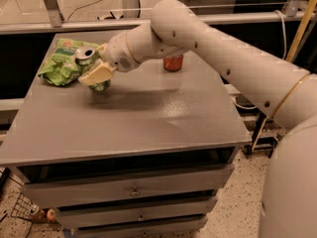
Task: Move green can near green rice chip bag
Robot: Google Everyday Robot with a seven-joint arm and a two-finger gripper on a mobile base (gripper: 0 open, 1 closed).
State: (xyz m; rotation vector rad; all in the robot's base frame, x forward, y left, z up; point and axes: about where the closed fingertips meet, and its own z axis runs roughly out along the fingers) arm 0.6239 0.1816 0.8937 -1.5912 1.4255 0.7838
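Observation:
The green can [87,55], with its silver top showing, is tilted and held in my gripper [95,71], which is shut on it. One cream finger [97,75] lies across the can's side. The can's lower end is close to the table top; I cannot tell whether it touches. The green rice chip bag [60,64] lies at the table's back left corner, directly left of the can and almost touching it. My white arm reaches in from the right across the table.
A red can [173,63] stands at the back right of the grey table [148,128], partly hidden behind my arm. Drawers sit below the table front. A railing and metal posts run behind the table.

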